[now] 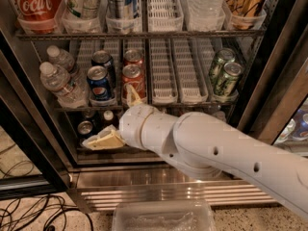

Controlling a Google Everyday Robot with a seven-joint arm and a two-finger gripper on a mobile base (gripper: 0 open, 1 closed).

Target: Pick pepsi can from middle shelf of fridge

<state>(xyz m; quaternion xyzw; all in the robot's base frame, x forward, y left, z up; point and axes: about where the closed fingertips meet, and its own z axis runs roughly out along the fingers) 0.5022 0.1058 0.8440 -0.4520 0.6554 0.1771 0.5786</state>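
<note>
Pepsi can (99, 83): I see it upright at the front edge of the middle shelf (166, 76), toward the left end, between the water bottles (58, 81) and a red Coca-Cola can (133, 79)

Gripper (109, 115): I have it just below that front edge, inside the fridge (144, 179), fingers spread wide apart, nothing between them

Green cans (224, 73): right end of the same shelf

The hand (109, 115) hangs before the middle shelf (163, 76), just below the pepsi can (99, 83).
</note>
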